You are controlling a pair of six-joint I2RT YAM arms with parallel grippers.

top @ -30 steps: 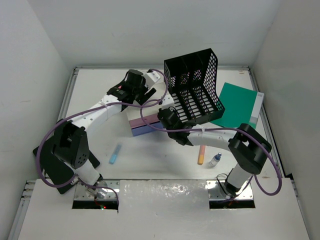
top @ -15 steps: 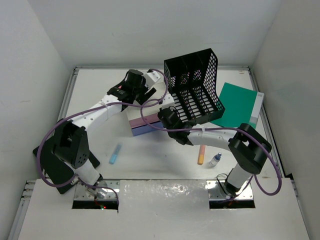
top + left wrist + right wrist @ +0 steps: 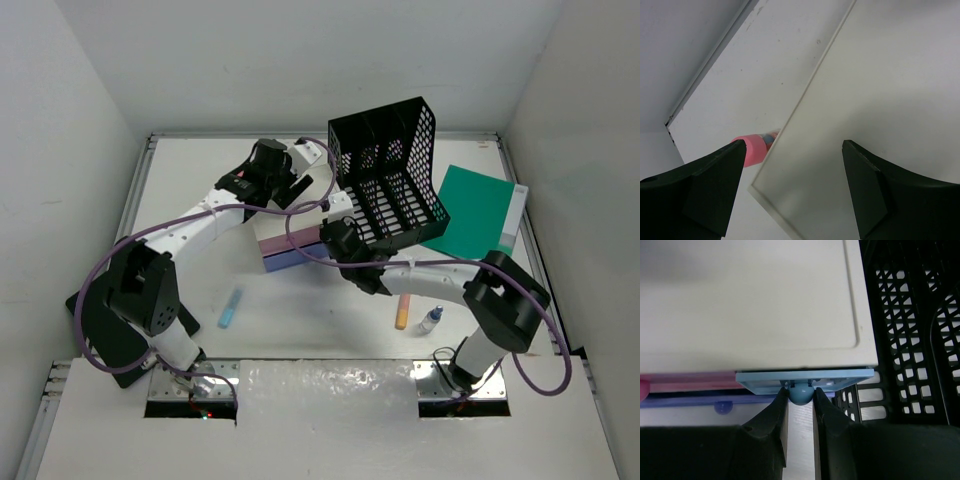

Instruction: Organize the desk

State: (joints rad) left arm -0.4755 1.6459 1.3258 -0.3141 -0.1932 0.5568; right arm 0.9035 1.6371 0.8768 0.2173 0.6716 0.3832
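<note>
On the white desk (image 3: 300, 320) stands a small cream-topped drawer box (image 3: 285, 238). My right gripper (image 3: 800, 399) is shut on the round blue knob (image 3: 801, 394) of its light-blue drawer (image 3: 805, 377), whose front stands slightly out from the box. In the top view the right gripper (image 3: 332, 236) sits at the box's right end. Above the cream top (image 3: 855, 100), my left gripper (image 3: 794, 145) hovers open, holding nothing; the top view shows this left gripper (image 3: 303, 193) over the box's far side. A pink-capped item (image 3: 753, 150) lies just past the box edge.
A black mesh organizer (image 3: 390, 180) leans right beside the box, close to my right fingers (image 3: 910, 340). A green book (image 3: 480, 208) lies at the right. A blue marker (image 3: 231, 307), an orange marker (image 3: 402, 310) and a small bottle (image 3: 431, 320) lie near the front. Pink (image 3: 690, 382) and purple (image 3: 695, 401) drawers sit left of the blue one.
My right jaws have closed tighter on the blue knob, and the right arm has shifted a little toward the near edge. The left arm has not moved.
</note>
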